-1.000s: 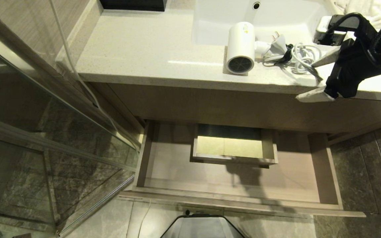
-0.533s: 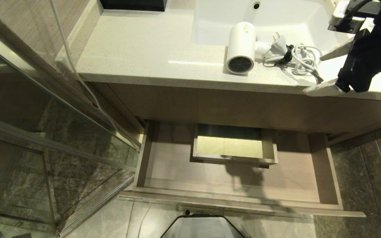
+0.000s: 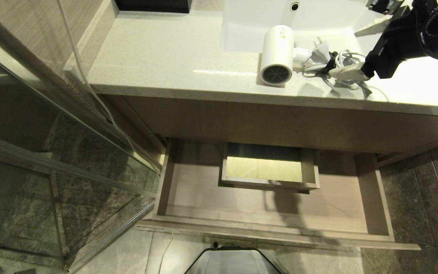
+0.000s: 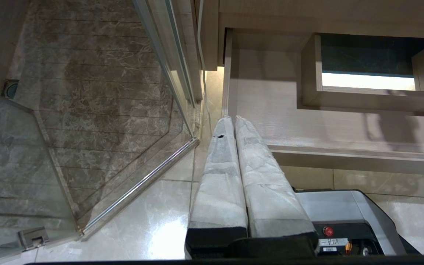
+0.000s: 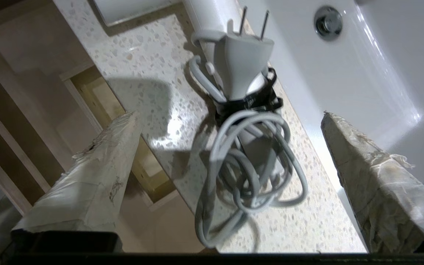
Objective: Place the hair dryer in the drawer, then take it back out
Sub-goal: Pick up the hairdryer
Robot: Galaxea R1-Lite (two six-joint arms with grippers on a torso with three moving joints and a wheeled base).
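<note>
Right pincer (image 3: 359, 47) spread wide, empty, above cord bundle (image 3: 350, 64); hair dryer (image 3: 277, 53) left of it on worktop (image 3: 158, 57), barrel near-far. Left pincer (image 4: 234, 125) clenched, parked low.

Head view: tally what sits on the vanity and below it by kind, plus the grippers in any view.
Hair dryer, with its bundled cord, on the countertop: 1
Sink: 1
Open drawer, nothing in it: 1
Grippers: 2, the right gripper open over the cord, the left gripper shut and parked low
Total: 5
</note>
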